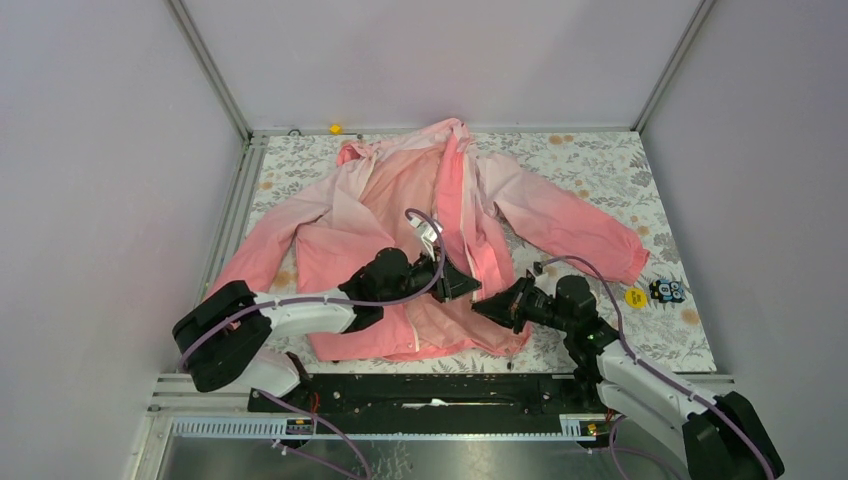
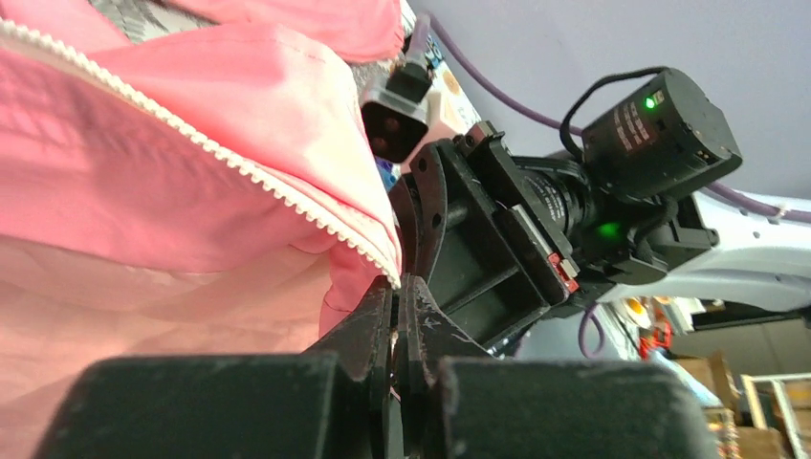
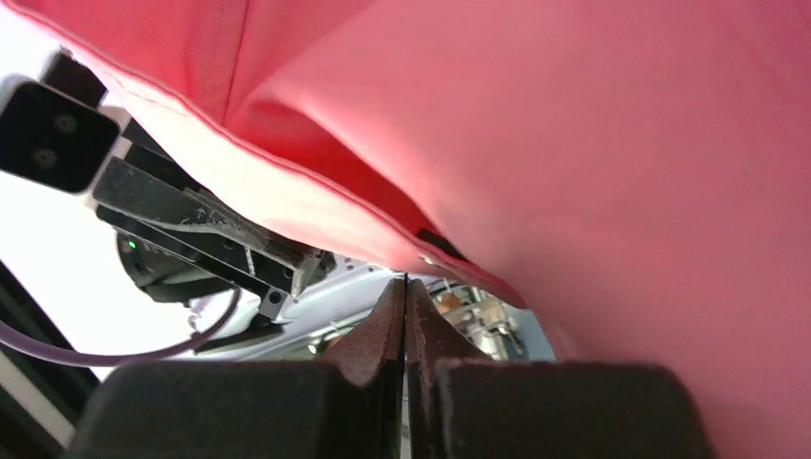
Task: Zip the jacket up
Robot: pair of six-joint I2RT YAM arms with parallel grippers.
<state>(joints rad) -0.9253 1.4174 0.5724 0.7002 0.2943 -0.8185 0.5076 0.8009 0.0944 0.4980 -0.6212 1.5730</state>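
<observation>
Thin matt cloth jacket (image 1: 400, 210) (white plastic zipper (image 2: 220, 158))

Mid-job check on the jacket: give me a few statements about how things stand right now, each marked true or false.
1. The jacket is zipped shut. False: its front lies open, and the white zipper teeth run along a free edge.
2. The left gripper and the right gripper are both shut. True.
3. The left gripper is up at the collar. False: it is at the hem end, at the bottom of the zipper teeth.
4. A yellow disc lies on the table, apart from the jacket. True.
</observation>
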